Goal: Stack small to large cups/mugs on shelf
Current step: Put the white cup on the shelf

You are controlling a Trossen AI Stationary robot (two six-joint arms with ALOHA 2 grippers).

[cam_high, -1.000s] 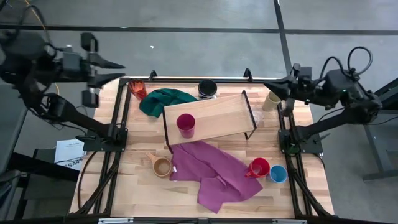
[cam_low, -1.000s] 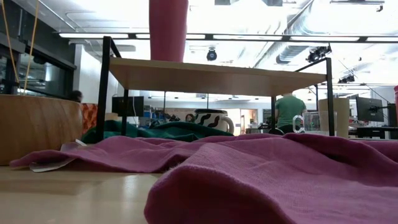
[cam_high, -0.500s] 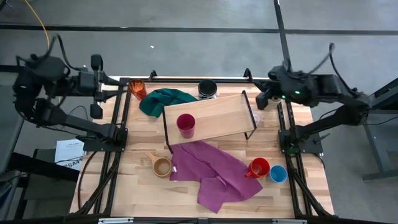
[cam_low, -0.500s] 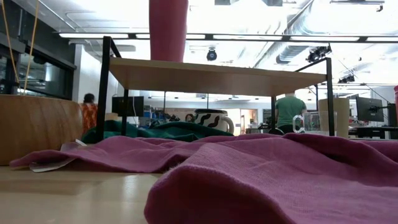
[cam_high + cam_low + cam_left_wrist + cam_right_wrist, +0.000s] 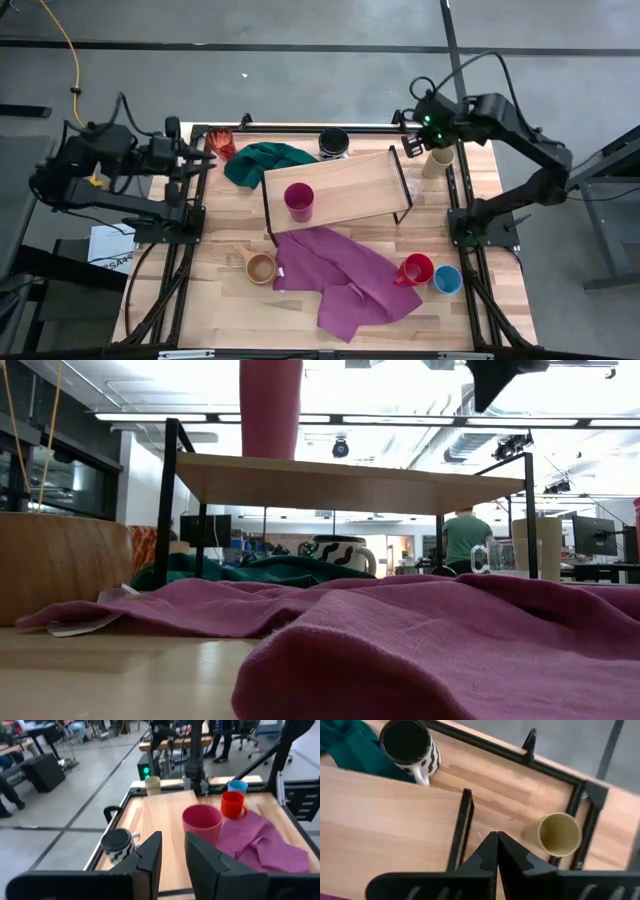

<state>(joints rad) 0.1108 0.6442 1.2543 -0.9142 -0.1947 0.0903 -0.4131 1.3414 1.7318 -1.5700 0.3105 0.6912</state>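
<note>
So the shelf is sitting mid-worktop, angled a bit, and only the magenta cup is standing on it, near its left end. The right pincer is hovering over the far right corner, fingers clenched together with nothing between them, above the gap between the shelf's right leg and the cream cup. From the right wrist view you're looking straight down on that cream cup, well apart from the striped mug.

The left pincer is hanging at the far left edge of the worktop, just beside the translucent red cup; its fingers are parted a little and aren't gripping anything.

Everything else is sitting on the worktop: the striped mug at the far edge next to the green cloth, the wooden cup near left, touching the purple cloth, and the red mug and blue cup side by side near right. The clear glass by the shelf's right leg is hard to make out
</note>
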